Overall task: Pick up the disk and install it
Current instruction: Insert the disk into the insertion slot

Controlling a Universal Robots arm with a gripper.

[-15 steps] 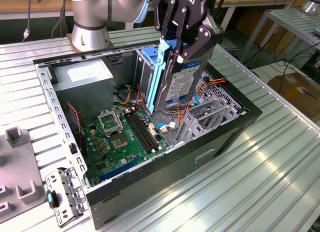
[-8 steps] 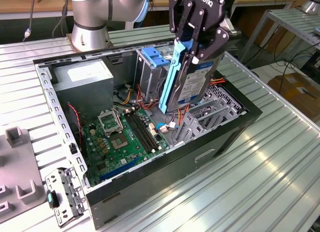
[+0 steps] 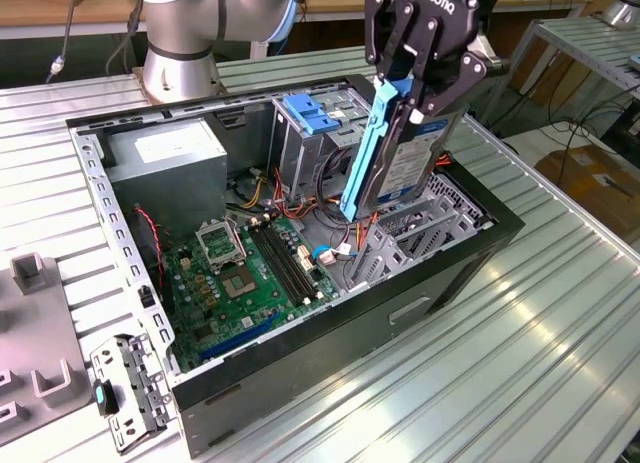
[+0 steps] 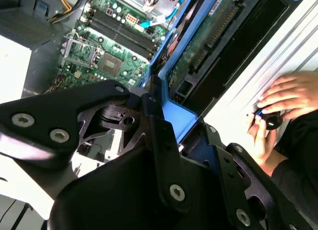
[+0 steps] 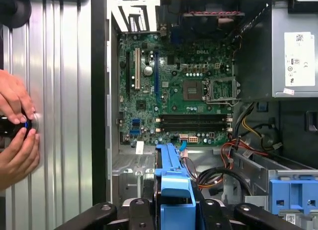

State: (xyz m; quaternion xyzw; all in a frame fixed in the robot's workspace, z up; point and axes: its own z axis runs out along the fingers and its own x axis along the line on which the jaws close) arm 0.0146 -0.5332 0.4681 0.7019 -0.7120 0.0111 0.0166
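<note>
Black gripper [image 5: 175, 212] links are crowding both wrist views, hiding most of the disk [image 5: 171, 175], only a blue edge of it is poking out. Exterior view is showing the gripper clamping the disk nearly upright over the open case [image 3: 330, 373]. Wrist views are also catching a person's hands [image 5: 15, 130] pinching something dark beside it.

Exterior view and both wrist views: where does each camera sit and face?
Exterior view: off the arm, looking down slantwise into the open computer case; shows the arm's base and the tool clamping the disk on edge above it.
First wrist view: at the wrist, looking straight down onto the motherboard; the tool's black links show.
Second wrist view: at the wrist, looking slantwise along the disk, past the tool's links.
Shared: both wrist views show the disk's blue rail, the motherboard and a person's hands beside the case.
</note>
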